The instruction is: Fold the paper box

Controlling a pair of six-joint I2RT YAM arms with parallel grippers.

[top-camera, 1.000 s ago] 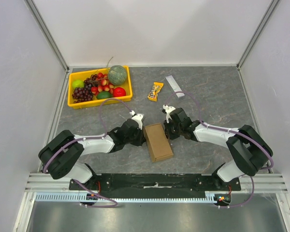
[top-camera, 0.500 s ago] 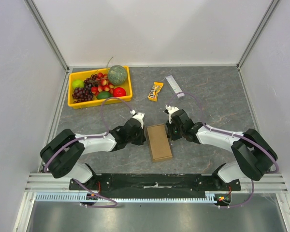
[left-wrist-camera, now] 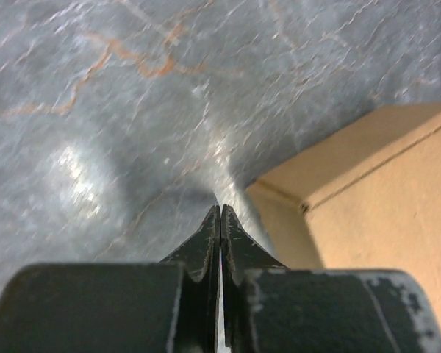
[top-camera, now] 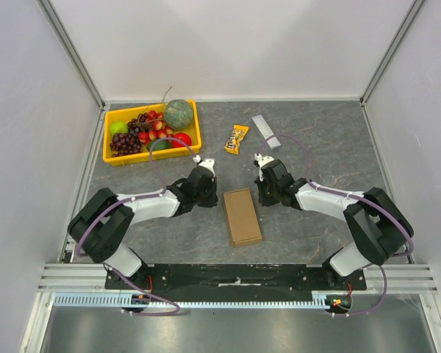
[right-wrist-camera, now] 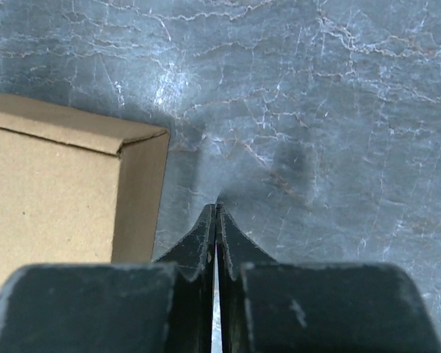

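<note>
The paper box (top-camera: 242,215) lies flat on the grey table as a small closed brown cardboard rectangle between my two arms. My left gripper (top-camera: 214,195) sits just off the box's far left corner, shut with nothing in it. In the left wrist view the box (left-wrist-camera: 367,206) fills the right side, a little apart from the closed left gripper (left-wrist-camera: 220,209). My right gripper (top-camera: 258,198) is shut and empty just beyond the box's far right corner. In the right wrist view the box (right-wrist-camera: 59,184) lies left of the closed right gripper (right-wrist-camera: 217,206).
A yellow tray (top-camera: 151,155) of fruit stands at the back left. A small orange snack packet (top-camera: 237,138) and a grey bar (top-camera: 265,129) lie behind the grippers. White walls with metal posts enclose the table.
Both grippers have drawn away from the box's sides toward the back. The box has turned slightly and now lies free. Both jaws have stayed shut.
</note>
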